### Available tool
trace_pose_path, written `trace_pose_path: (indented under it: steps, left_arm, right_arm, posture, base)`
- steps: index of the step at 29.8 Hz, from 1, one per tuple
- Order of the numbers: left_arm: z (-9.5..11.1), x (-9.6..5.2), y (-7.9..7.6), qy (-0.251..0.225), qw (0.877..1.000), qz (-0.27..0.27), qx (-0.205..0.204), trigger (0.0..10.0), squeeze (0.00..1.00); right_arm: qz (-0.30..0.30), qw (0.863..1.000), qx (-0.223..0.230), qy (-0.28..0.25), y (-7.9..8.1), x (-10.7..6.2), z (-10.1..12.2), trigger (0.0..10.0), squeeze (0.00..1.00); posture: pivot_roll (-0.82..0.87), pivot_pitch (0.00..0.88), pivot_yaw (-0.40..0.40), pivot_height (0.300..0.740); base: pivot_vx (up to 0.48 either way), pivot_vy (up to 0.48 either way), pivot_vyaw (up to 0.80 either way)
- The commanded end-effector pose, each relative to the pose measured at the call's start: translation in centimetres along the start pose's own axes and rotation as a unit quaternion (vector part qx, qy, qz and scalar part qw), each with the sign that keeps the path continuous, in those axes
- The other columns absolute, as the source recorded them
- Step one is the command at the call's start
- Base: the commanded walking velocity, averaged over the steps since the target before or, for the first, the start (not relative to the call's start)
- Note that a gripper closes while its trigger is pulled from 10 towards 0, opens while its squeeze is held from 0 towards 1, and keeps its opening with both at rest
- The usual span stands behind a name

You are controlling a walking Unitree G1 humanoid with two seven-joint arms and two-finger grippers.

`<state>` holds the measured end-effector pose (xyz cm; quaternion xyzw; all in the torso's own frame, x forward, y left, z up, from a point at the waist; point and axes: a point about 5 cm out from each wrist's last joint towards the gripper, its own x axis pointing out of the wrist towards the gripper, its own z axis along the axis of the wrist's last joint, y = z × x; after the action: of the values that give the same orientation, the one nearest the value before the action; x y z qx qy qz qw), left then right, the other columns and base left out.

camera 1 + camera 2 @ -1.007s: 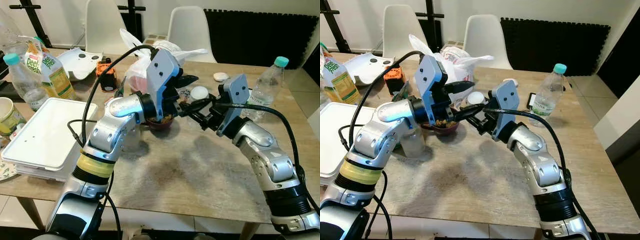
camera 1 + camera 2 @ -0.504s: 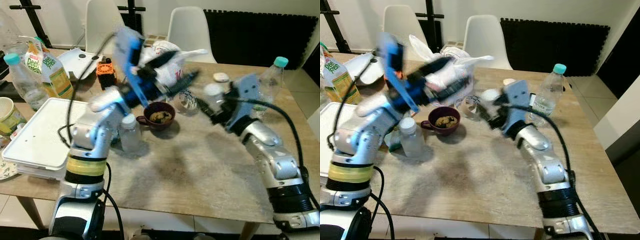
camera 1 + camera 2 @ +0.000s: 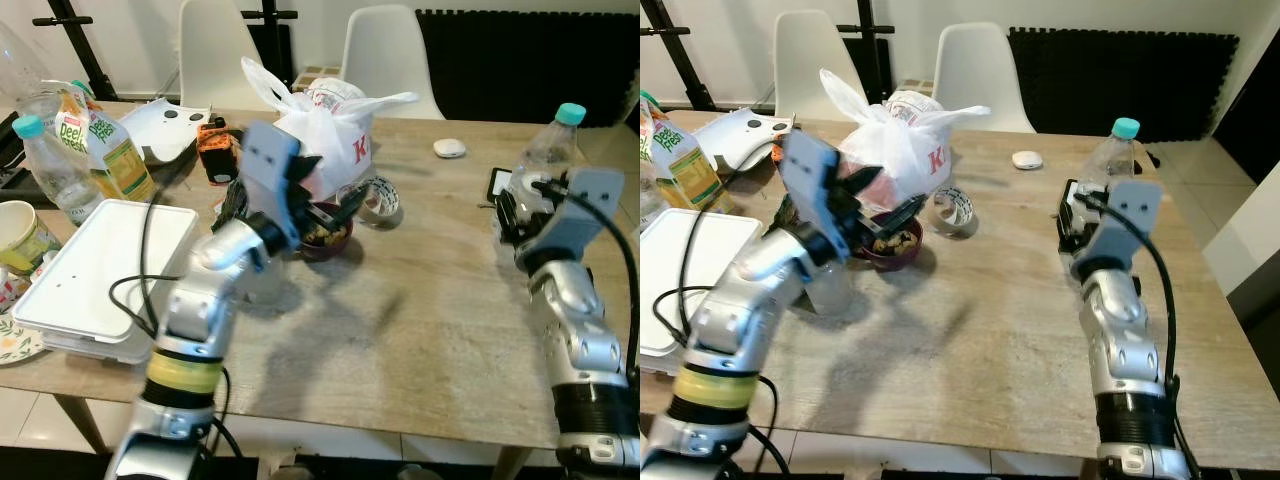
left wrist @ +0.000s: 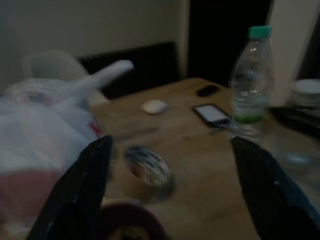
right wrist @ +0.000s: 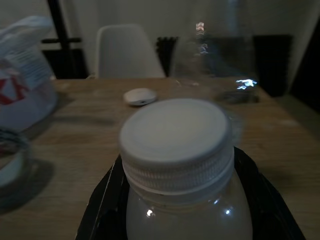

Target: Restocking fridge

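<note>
Notably, the right gripper [image 5: 177,200] was clamped around a small white-capped bottle [image 5: 177,150], its two black fingers [image 5: 107,200] pressed to either side of the neck just below the cap. In the head views this gripper [image 3: 1072,225] stood over the wooden table [image 3: 980,330], just beside a clear water bottle with a teal cap [image 3: 1110,165], on the side of it nearer the robot. A dark phone [image 4: 212,114] lay on the table near that water bottle.

The left gripper [image 3: 325,210] was raised over a dark red bowl [image 3: 890,245] of food, with its fingers [image 4: 87,185] spread wide and grasping nothing. Behind that bowl sat a knotted white plastic bag [image 3: 325,135], and a roll of tape [image 3: 955,210] lay just beside the bowl, on the side toward the water bottle. A white lidded box [image 3: 95,270] and a juice carton [image 3: 105,150] stood well apart from the bowl, at the table's left end.
</note>
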<state>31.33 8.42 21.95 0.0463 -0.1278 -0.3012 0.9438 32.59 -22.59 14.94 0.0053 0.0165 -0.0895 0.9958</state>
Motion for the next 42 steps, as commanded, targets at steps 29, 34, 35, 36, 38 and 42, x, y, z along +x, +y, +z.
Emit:
trace_pose_path:
  steps: [29,34,35,36,38,42]
  left_arm:
    - [-3.9,-4.0,0.1,0.04,0.964,0.249,0.078,10.0,0.0]
    - [-3.3,-3.3,0.9,0.031,0.963,0.261,0.064,10.0,0.0]
    - [-3.3,-3.3,0.9,0.031,0.963,0.261,0.064,10.0,0.0]
    - [-3.1,-3.2,1.0,0.028,0.963,0.26,0.065,10.0,0.0]
    - [-2.9,-3.2,1.1,0.024,0.964,0.257,0.064,10.0,0.0]
    - [-2.6,-3.2,1.4,0.022,0.965,0.254,0.06,10.0,0.0]
  right_arm:
    - [-0.02,0.995,-0.027,-0.09,0.3,-0.2,1.6,10.0,0.0]
    - [-0.035,0.995,-0.015,-0.093,0.2,0.3,2.0,10.0,0.0]
    - [-0.035,0.995,-0.015,-0.093,0.2,0.3,2.0,10.0,0.0]
    - [-0.039,0.995,-0.013,-0.094,0.2,0.4,2.0,10.0,0.0]
    - [-0.045,0.995,-0.013,-0.091,0.0,0.3,1.8,10.0,0.0]
    - [-0.062,0.995,0.003,-0.072,-0.3,0.3,0.9,10.0,0.0]
  posture:
    - [0.03,0.15,-0.027,0.74]
    - [0.03,0.164,-0.016,0.74]
    - [0.03,0.164,-0.016,0.74]
    - [0.03,0.164,-0.016,0.74]
    - [0.03,0.157,-0.016,0.74]
    - [0.04,0.154,-0.019,0.74]
  base:
    - [0.0,0.0,0.0]
    - [0.0,0.0,0.0]
    - [0.0,0.0,0.0]
    - [0.0,0.0,0.0]
    - [0.0,0.0,0.0]
    - [0.0,0.0,0.0]
